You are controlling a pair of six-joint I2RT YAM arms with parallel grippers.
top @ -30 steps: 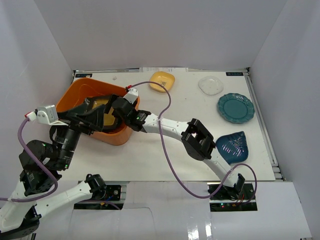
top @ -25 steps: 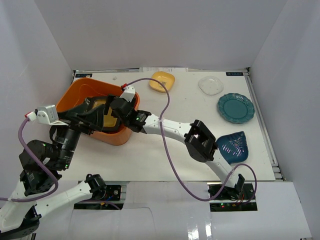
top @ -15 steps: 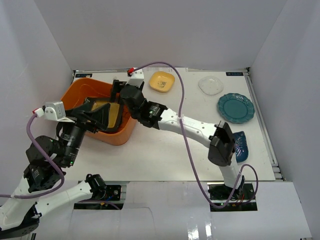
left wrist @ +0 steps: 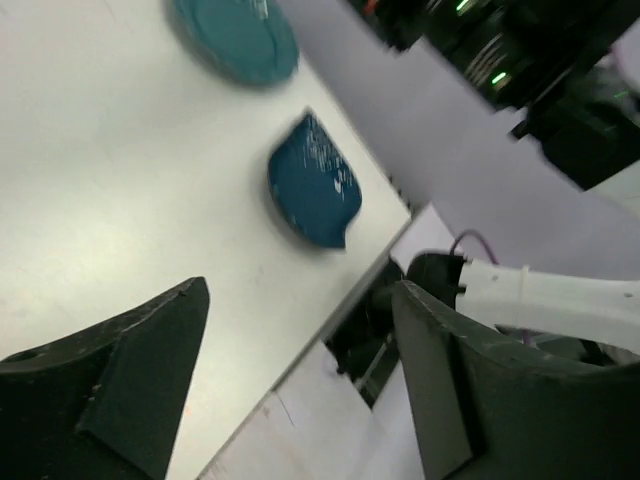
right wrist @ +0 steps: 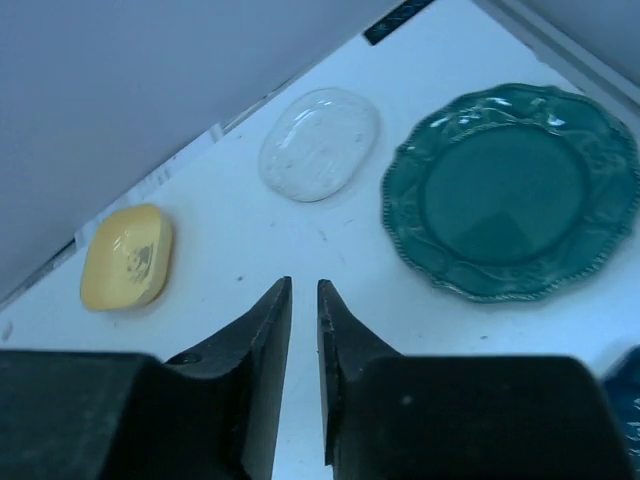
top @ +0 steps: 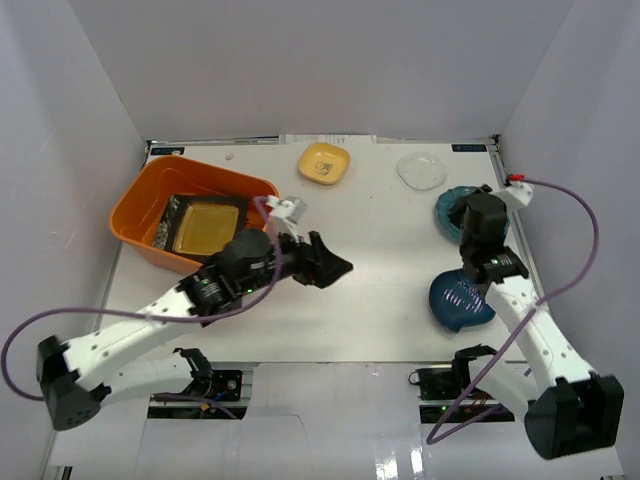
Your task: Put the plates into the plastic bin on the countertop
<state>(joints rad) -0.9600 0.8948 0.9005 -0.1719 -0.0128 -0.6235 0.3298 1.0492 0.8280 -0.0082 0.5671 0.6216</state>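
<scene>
between loads; next, to part almost-closed right gripper (right wrist: 303, 288) and take teal scalloped plate (right wrist: 512, 190) by right edge, with left gripper (left wrist: 300, 295) spread wide, empty

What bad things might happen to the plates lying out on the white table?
The blue plate lies near the white countertop's front edge, right beside the right arm; a nudge might push it off. The clear round plate barely shows against the white, so a grab may miss.
</scene>
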